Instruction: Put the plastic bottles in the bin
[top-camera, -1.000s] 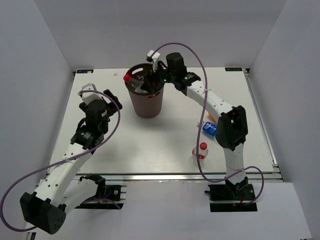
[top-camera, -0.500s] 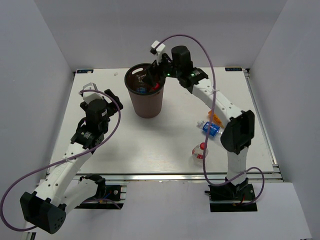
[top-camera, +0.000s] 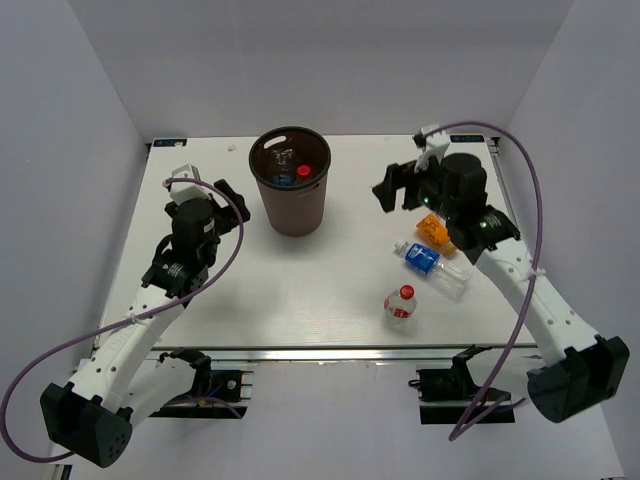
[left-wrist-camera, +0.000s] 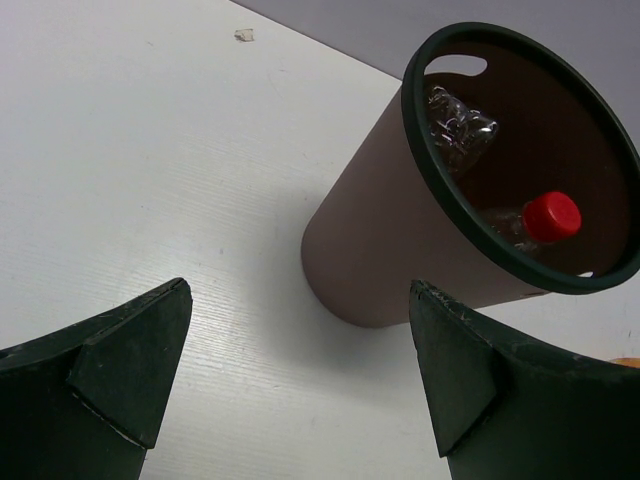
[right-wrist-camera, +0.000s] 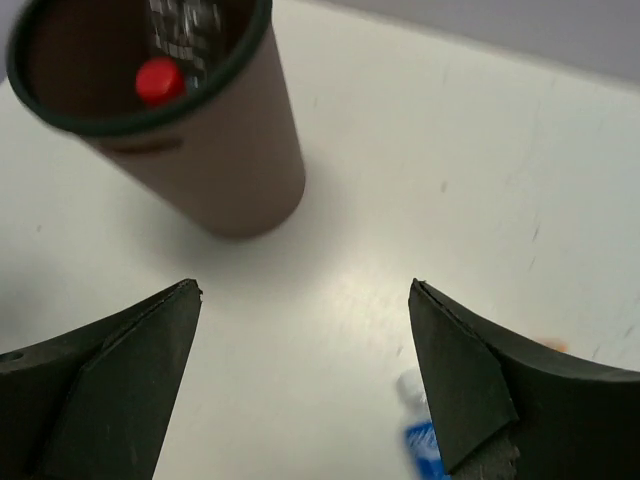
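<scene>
Centring matters now: the right claw (top-camera: 393, 189), open and empty at ten o'clock of the orange bottle (top-camera: 432, 228), should drop squarely across one body among it, the blue-label bottle (top-camera: 428, 262) and the red-cap bottle (top-camera: 399, 305) at the table's (top-camera: 300, 290) four o'clock, well apart from the bin (top-camera: 295, 210) at eleven, while the left claw (top-camera: 222, 191) hangs open, holding nothing.

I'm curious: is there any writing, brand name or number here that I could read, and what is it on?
No text is readable in any view.
Blue label on the clear bottle: too small from above, blurred in the right wrist view.
Red label on the red-capped bottle outside the bin: too small.
Bottles inside the bin: no legible label.
</scene>
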